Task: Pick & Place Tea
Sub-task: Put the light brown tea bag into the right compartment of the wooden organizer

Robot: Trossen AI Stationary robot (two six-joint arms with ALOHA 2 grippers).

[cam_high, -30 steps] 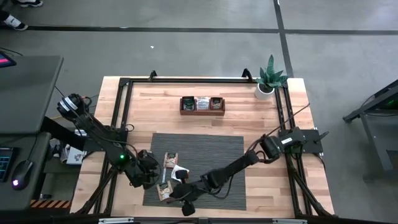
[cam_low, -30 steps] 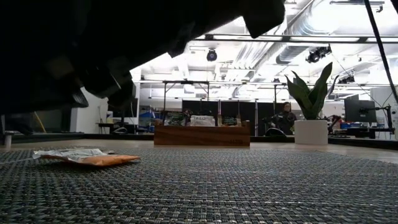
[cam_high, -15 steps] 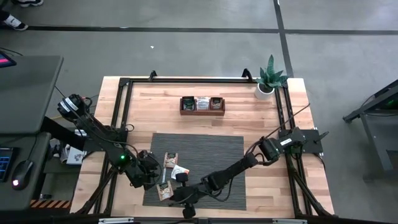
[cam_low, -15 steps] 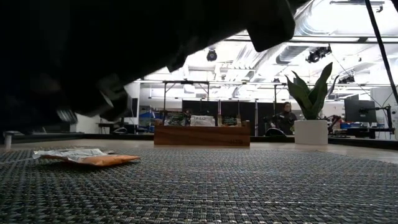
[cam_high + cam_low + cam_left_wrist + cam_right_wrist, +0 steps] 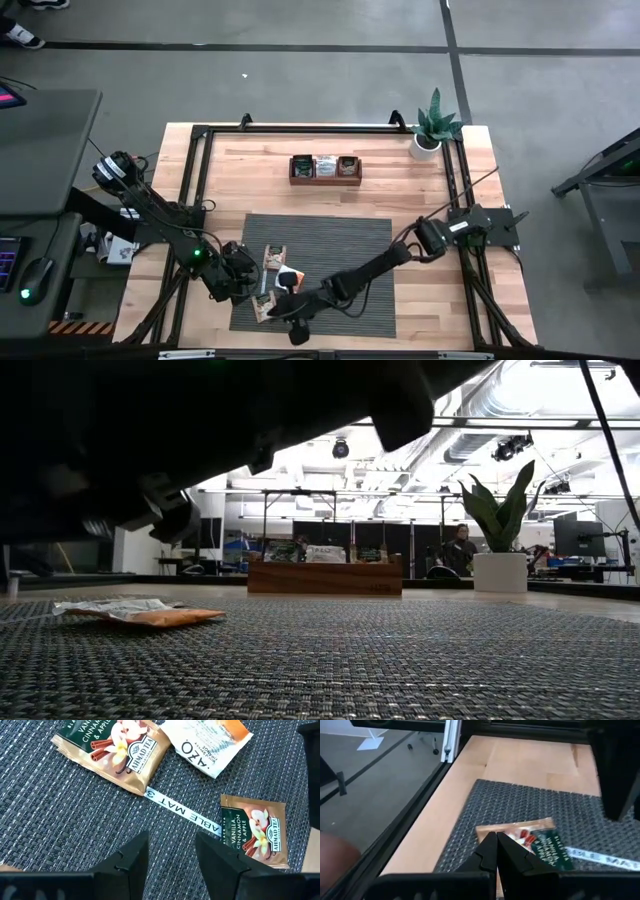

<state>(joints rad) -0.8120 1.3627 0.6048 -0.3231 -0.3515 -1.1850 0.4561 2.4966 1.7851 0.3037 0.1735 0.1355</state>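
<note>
Three tea sachets lie flat on the grey woven mat (image 5: pixel 345 240): a tan and green one (image 5: pixel 117 750), a white and orange one (image 5: pixel 210 737) and a second tan and green one (image 5: pixel 255 832). My left gripper (image 5: pixel 170 852) hangs open above the mat, just left of them, over a white strip (image 5: pixel 182 811). My right gripper (image 5: pixel 496 840) is shut and slants down from the right. Its tips are at the right edge of the nearest sachet (image 5: pixel 532 842), which shows in the high view as the nearest sachet (image 5: pixel 262 309). My right gripper has its shut tips at the edge of the nearest tan and green sachet (image 5: pixel 492 832), coming in low and slanting from the table's right. The sachet lies flat on the mat. I cannot tell whether the tips touch it.
A wooden box (image 5: pixel 325 167) with more tea sachets stands on the far part of the table, and a potted plant (image 5: pixel 433 128) stands at the far right corner. A black frame (image 5: pixel 200 180) runs around the tabletop. Bare mat lies to the right of the sachets.
</note>
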